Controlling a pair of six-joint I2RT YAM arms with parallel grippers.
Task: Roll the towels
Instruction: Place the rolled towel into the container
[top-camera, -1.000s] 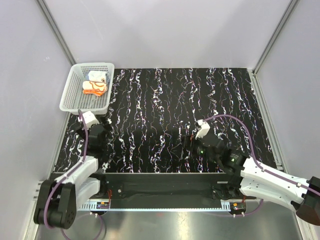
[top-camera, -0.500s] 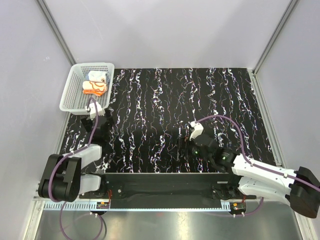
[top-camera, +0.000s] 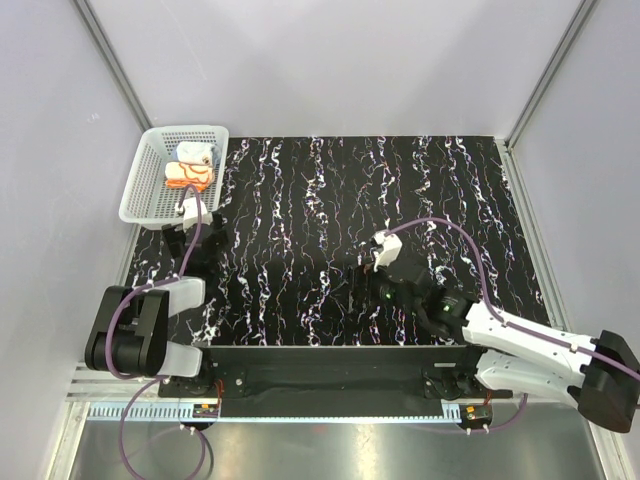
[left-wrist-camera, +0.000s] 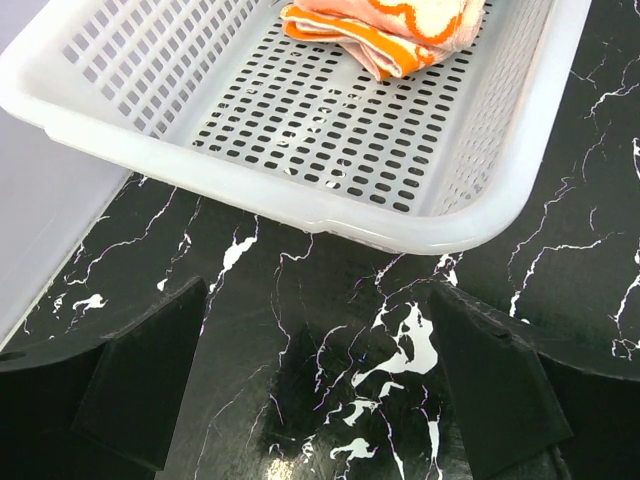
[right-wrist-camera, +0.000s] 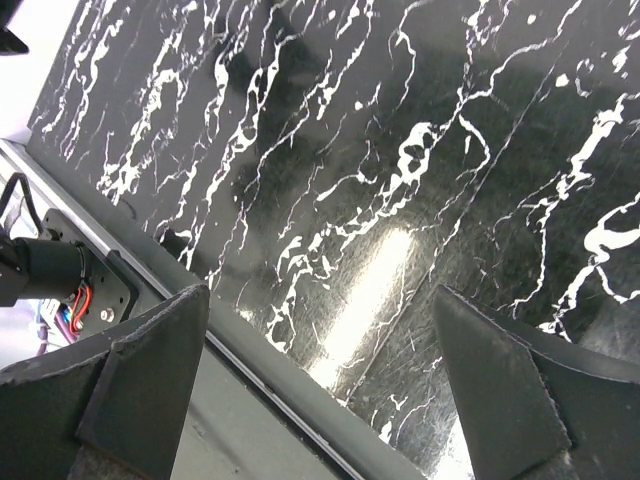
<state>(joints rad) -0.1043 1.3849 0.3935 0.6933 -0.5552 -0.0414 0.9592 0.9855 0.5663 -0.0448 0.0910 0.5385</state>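
The black white-veined counter (top-camera: 330, 190) is bare across its middle and right, leaving wide room between the arms and the far edge; grey walls close in on the left, far and right sides. A white perforated plastic basket (top-camera: 140, 195) sits at the far left corner, its left side reaching past the counter's left edge. Inside it, toward the far right end, lies the orange flower-print towel (left-wrist-camera: 395, 30), folded and showing white, with the light blue towel (top-camera: 193, 152) just beyond it, too small to read clearly. The left end effector (left-wrist-camera: 320, 385) hovers just near of the basket's near rim, fingers spread wide with only counter between them. The right end effector (right-wrist-camera: 320, 390) hangs over the near middle of the counter, pointing left across it, fingers likewise spread and holding nothing. The left wrist view cuts off the orange towel's far part
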